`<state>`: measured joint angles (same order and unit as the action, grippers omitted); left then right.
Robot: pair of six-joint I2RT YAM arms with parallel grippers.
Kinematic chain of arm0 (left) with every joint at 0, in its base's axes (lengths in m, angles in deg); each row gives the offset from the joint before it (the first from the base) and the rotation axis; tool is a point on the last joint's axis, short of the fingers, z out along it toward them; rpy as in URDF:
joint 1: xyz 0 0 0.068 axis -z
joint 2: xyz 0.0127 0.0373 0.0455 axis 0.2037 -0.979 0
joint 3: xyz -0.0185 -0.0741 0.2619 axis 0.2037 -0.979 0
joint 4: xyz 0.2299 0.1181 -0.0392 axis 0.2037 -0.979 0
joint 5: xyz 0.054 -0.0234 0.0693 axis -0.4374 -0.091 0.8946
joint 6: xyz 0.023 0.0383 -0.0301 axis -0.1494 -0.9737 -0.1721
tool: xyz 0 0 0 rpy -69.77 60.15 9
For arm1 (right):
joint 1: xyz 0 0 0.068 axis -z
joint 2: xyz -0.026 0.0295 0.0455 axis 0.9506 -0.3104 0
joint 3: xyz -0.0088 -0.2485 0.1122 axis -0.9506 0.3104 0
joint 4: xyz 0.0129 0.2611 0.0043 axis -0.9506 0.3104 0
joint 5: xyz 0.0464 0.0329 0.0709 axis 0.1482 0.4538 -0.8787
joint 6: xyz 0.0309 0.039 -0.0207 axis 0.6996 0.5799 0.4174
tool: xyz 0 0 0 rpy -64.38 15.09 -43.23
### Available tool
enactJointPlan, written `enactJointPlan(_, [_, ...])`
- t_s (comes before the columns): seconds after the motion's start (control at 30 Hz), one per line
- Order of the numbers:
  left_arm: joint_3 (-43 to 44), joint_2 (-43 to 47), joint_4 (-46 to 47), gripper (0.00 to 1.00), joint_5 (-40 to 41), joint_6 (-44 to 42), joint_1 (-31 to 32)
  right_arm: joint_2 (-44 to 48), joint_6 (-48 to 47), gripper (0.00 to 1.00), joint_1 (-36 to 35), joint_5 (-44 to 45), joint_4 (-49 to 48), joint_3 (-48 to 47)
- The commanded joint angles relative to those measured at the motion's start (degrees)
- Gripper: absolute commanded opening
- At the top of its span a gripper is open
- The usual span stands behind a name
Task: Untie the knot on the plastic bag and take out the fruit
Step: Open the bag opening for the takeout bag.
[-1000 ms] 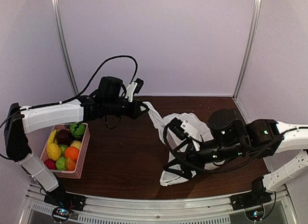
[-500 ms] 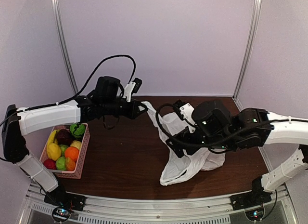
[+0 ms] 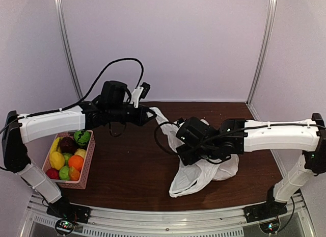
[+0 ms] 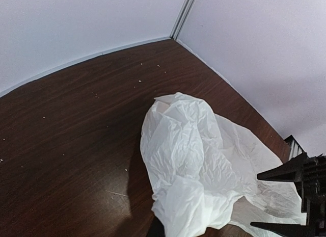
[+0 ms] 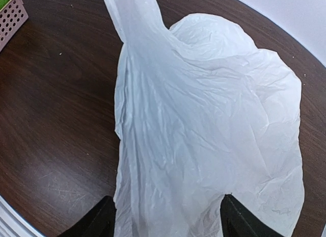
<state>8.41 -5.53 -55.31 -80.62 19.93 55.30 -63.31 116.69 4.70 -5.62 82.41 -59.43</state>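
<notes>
Jaws spread, the right gripper (image 5: 165, 220) has come down and hangs just above the plastic bag (image 3: 202, 174) on the table (image 3: 132, 165); the left gripper (image 3: 152, 113) pinches the bag's raised far-left end.

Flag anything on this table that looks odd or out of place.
The plastic bag is crumpled, with one end held up, while the fruit sits piled in the pink basket at the left. Pale specks are scattered over the dark table near the back wall.
</notes>
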Motion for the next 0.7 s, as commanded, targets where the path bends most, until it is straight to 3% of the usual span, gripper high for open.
enactJointPlan(0.0, [-0.4, 1.2, 1.9, 0.00, 1.2, 0.4, -0.4, 0.9, 0.4, 0.66, 1.3, 1.8, -0.6, -0.5])
enactJointPlan(0.07, [-0.4, 1.0, 2.3, 0.00, 1.8, 0.8, -0.4, 1.3, -0.2, 0.54, 2.0, 1.3, -1.7, 0.1])
enactJointPlan(0.1, [-0.4, 1.0, 2.4, 0.00, 1.9, 1.0, -0.4, 1.4, -0.3, 0.39, 2.6, 1.0, -1.7, 0.3])
enactJointPlan(0.23, [0.0, 1.0, 2.6, 0.01, 2.5, 1.4, -0.4, 2.5, -0.9, 0.07, 3.9, 0.7, -1.5, -0.2])
enactJointPlan(0.27, [0.1, 1.2, 2.6, 0.07, 2.4, 1.6, -0.4, 3.1, -1.0, 0.00, 4.3, 0.6, -1.6, -0.4])
enactJointPlan(0.4, [-2.0, 3.2, 3.4, 0.59, 2.0, 3.8, 0.1, 5.9, -0.9, 0.00, 6.0, -0.2, -4.0, -0.5])
enactJointPlan(0.47, [-4.8, 5.4, 5.0, 0.74, 2.8, 5.7, 0.9, 6.7, -0.5, 0.00, 6.9, -1.3, -5.3, -0.4])
enactJointPlan(0.53, [-8.5, 8.0, 7.4, 0.81, 3.9, 7.9, 2.2, 7.0, 0.1, 0.00, 7.4, -1.8, -6.1, -0.3])
enactJointPlan(0.67, [-15.6, 13.1, 12.3, 0.84, 5.8, 13.2, 5.5, 7.1, 1.8, 0.00, 7.8, -1.4, -6.8, 0.4])
